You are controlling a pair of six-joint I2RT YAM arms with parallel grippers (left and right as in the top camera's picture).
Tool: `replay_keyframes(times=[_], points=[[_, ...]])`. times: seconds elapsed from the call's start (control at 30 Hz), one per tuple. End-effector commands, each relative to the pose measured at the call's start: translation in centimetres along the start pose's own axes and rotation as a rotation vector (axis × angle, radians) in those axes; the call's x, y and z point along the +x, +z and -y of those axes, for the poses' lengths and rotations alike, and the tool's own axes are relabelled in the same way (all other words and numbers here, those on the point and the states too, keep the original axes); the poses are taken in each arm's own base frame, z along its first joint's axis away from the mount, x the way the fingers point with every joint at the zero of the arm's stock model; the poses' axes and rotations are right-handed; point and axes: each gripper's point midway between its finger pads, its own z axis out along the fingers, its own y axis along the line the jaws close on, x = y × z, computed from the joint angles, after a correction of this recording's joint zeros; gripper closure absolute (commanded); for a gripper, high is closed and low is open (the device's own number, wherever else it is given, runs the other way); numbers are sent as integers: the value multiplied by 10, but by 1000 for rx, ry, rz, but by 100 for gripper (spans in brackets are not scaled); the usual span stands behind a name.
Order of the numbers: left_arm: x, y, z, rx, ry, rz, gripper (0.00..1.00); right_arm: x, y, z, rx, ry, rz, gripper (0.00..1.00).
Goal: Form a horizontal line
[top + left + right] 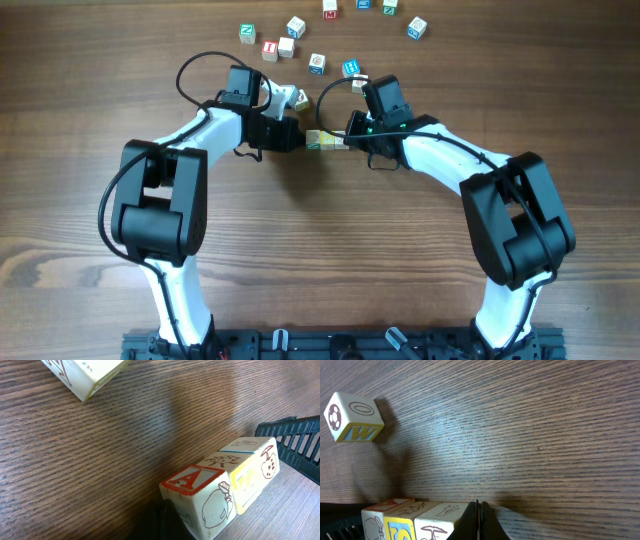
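A dark, grained wooden table (pixel 320 250) is seen. Near its middle a horizontal line (pixel 326 141) of three small letter cubes is laid edge to edge. A single cube (pixel 300 99) is set near it, farther back, and more loose cubes (pixel 296 25) are scattered toward the far edge.

Your white-and-black left arm (pixel 205 128) and white-and-black right arm (pixel 445 152) bend in from either side, elbows flared wide, to meet at the short row of three small wooden letter cubes (pixel 326 140). Your black left gripper (pixel 296 136) sits low at the row's left end, its jaws mostly out of sight. Your black right gripper (pixel 350 135) is at the row's right end, its dark fingers (pixel 471 521) pressed together against the end cube.
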Motion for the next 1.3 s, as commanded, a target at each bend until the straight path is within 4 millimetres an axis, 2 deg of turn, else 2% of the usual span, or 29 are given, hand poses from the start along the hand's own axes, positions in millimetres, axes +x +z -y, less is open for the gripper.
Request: replay_keyframes(times=[0.0,0.17,0.3,0.73,1.13,1.27], points=[[23,18,-2,-1,-21,-68,96,6,5,-3,-11,-21,-22,95],[24,18,-3,-4,-23,-70,95,7,5,-4,-12,-23,-22,95],[26,18,-6,-24,-27,-77,88,6,5,-2,-5,-23,-17,96],[30,18,-12,-62,-35,-93,83,5,6,-2,-2,-23,-11,95],[36,13,-40,-223,-41,-115,82,5,6,-3,-3,-24,-11,96],[37,13,-41,-228,-42,-118,82,5,6,-3,-3,-24,-11,95]])
